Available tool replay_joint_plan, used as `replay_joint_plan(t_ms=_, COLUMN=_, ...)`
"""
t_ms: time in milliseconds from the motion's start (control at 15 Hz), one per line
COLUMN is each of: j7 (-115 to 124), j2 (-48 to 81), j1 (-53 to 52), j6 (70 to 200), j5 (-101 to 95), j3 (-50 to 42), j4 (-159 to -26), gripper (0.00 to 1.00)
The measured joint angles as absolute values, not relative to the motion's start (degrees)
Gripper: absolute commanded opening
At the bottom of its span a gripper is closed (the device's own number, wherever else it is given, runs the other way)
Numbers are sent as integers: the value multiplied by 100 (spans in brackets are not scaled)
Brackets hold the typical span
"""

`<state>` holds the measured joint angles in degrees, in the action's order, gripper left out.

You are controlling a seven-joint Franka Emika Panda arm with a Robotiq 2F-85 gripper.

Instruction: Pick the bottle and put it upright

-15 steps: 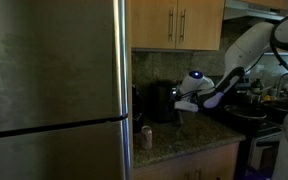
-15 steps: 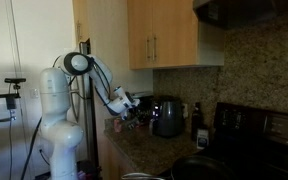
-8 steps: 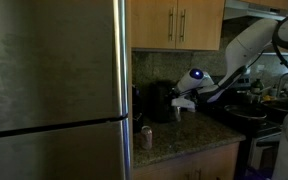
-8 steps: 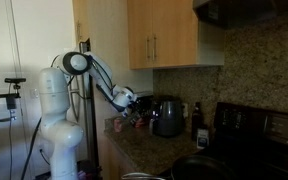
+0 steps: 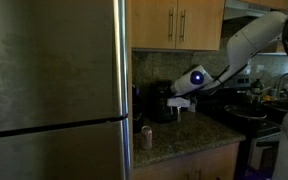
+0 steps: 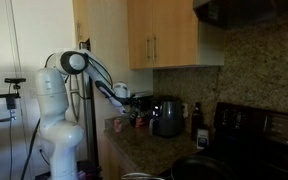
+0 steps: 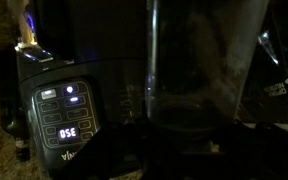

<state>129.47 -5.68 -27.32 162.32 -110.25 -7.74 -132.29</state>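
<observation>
A small pale bottle stands upright on the granite counter next to the fridge. It also shows in an exterior view point(image 6: 117, 126) at the counter's near end. My gripper point(image 5: 181, 106) hangs in the air above and beyond the bottle, in front of a black appliance, apart from the bottle. It also shows in an exterior view point(image 6: 135, 103). The wrist view is very dark. My jaws point(image 7: 179, 150) are only a black shape at the bottom, and I cannot tell their state. The bottle is out of the wrist view.
A black appliance with a lit display point(image 7: 66, 115) and a clear jug point(image 7: 199, 70) fill the wrist view. A kettle-like appliance point(image 6: 167, 116) and a dark bottle point(image 6: 197, 119) stand on the counter. The steel fridge point(image 5: 54, 90) is beside it, with cabinets point(image 5: 179, 22) above and a stove point(image 5: 254, 118) beyond.
My gripper has risen and moved toward the back of the counter, away from the bottle. The bottle has stayed upright in place.
</observation>
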Motion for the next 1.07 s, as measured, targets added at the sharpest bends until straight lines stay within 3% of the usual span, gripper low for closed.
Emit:
replay_joint_plan(t_ms=67, j7=12942, j2=-568, j1=-2730, j6=16232, j5=-11025, j3=-788, j4=-13229, gripper=52)
replay_joint_plan(t_ms=133, j7=12940, j2=-569, j1=-2729, j6=16233, j5=-11025, j3=-794, j4=-13228, gripper=27)
replay_joint_plan(t_ms=533, j7=13069, j2=-568, j1=-2739, j6=16224, j5=-11361, j3=-787, j4=-13196, gripper=27)
replay_joint_plan(t_ms=933, j7=14035, j2=-574, j1=-2845, j6=15793, j5=-13139, j3=-759, j4=-12985, gripper=27)
replay_joint_plan(t_ms=1000, j7=14182, j2=-572, j1=-2870, j6=15645, j5=-13264, j3=-754, j4=-12985, gripper=52)
replay_joint_plan(t_ms=1067, j7=14349, j2=-570, j1=-2894, j6=15490, j5=-13350, j3=-748, j4=-12990, gripper=52)
